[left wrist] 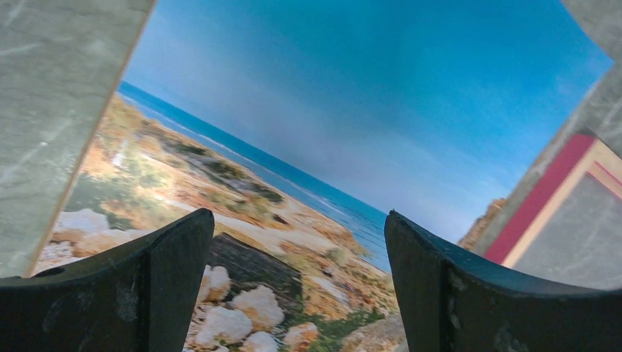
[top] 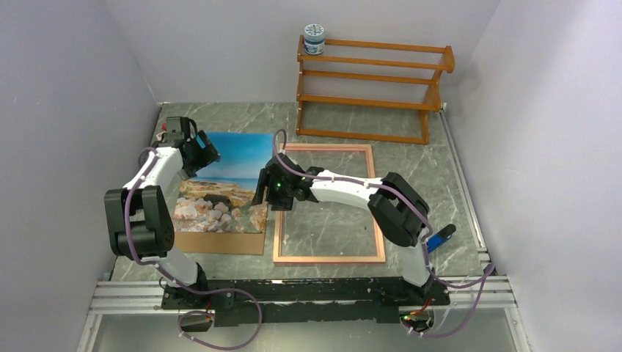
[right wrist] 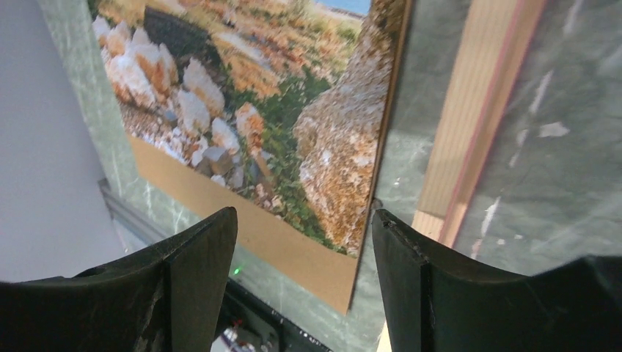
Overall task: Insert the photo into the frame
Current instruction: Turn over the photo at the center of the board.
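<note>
My left gripper has its fingers wide and empty above the photo, and my right gripper, open too with nothing held, hangs over the photo's right edge. The photo lies face up on a brown panel, just left of the frame, flat on the table.

Bright even light, soft shadows

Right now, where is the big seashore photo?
In the top view, the large rectangular seashore photo lies flat on a brown fibreboard panel, left of centre, beside the left edge of the thin rectangular picture frame.
</note>
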{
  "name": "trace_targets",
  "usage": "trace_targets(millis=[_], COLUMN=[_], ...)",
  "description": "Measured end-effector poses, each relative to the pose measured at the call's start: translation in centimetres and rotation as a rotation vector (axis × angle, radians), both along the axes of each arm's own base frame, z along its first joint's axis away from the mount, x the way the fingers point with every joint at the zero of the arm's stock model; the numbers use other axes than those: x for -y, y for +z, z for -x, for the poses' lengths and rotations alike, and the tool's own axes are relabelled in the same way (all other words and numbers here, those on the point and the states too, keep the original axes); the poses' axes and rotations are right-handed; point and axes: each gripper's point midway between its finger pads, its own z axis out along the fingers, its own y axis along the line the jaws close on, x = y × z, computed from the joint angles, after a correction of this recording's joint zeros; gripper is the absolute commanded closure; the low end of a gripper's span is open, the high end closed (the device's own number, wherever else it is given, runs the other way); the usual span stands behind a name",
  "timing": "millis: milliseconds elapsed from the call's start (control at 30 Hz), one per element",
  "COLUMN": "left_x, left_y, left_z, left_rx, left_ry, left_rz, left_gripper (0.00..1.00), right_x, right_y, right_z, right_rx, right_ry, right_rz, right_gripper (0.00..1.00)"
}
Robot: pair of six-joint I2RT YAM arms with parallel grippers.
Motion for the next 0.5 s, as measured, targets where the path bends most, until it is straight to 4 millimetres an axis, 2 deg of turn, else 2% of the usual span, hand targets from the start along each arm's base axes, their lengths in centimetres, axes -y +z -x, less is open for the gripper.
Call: trace_targets(millis=[133,233,333,433,500], left_x=[-2.1,-3.1,-4.0,-4.8,-5.2], left_y=[-1.1,-1.3,-1.7,-2.0,-2.0], left_z=[0.2,0.2,0.5,1.6,1.6], left_rx=[-0.027,-0.016,0.016,0.04,0.055], left_ry=[0.027,0.047,0.061,0.075,0.08], left_rz=[0.002,-0.002,-0.032,-0.082,-0.107], left_gripper=[0.11,0.08,0.06,0.06,0.06], right_x=[0.5,0.1,-0.1,-0.1,-0.1], right_y=[-0.2,-0.5,-1.8,-3.4,-3.9], right_z=[-0.8,-1.5,-1.6,-1.5,-1.5], right_rx=[0.028,0.043,0.031,0.007,0.007], right_ry=[-0.042,-0.056,-0.055,-0.055,-0.064], right_rz=[0.063,0.089,0.117,0.156,0.188], right_gripper=[0.29,0.3,0.29,0.23,0.2])
